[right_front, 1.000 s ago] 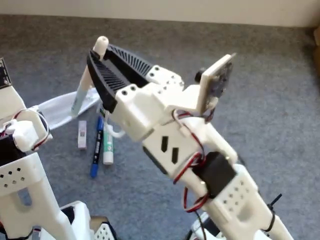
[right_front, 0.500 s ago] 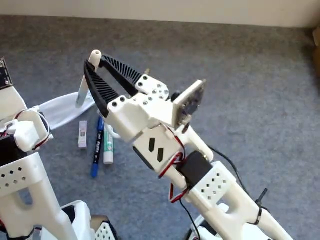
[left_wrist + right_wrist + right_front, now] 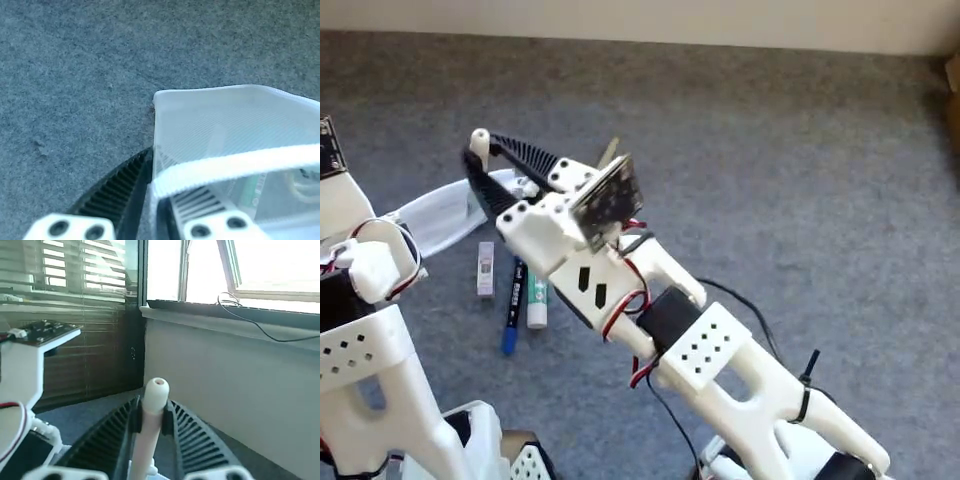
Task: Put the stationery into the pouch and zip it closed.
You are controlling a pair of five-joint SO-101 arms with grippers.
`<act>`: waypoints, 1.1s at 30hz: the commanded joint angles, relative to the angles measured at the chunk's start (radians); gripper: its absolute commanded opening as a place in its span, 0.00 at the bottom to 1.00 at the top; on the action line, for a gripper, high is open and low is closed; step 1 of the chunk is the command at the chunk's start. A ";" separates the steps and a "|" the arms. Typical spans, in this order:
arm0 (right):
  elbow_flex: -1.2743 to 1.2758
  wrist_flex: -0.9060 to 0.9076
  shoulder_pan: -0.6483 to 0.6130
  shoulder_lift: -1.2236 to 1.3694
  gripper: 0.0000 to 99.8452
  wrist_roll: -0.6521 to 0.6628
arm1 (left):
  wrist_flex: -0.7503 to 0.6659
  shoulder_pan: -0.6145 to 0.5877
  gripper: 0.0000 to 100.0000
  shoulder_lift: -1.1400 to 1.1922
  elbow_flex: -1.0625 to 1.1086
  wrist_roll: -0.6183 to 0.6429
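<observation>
Right gripper [image 3: 480,162]: jaws closed together on a white pen [image 3: 478,140], which stands up between the black ribbed fingers [image 3: 197,440]; its rounded end pokes out past the fingertips.
Left gripper [image 3: 151,161]: jaws clamped on the edge of the pouch [image 3: 225,130], with one finger outside and the other seen through the mesh.
Pouch: white see-through mesh, held above the tabletop [image 3: 800,150] toward 9 o'clock in the high view, its mouth held up by the white rim band.
Loose stationery: a small white stick [image 3: 484,270], a blue pen [image 3: 510,310] and a green-and-white tube [image 3: 536,298] lie side by side on the tabletop at 6 o'clock of the right gripper, just beside the pouch.
Tabletop: grey, felt-like surface.
</observation>
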 commanded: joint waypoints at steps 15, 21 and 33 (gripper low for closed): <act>-0.111 0.305 -0.039 -0.008 0.10 0.069 | -0.012 -0.018 0.01 0.018 0.013 0.008; -0.116 0.305 -0.041 -0.008 0.16 0.068 | -0.012 -0.018 0.01 0.018 0.013 0.008; -0.269 0.476 0.064 0.002 0.16 -0.077 | -0.012 -0.018 0.01 0.018 0.013 0.008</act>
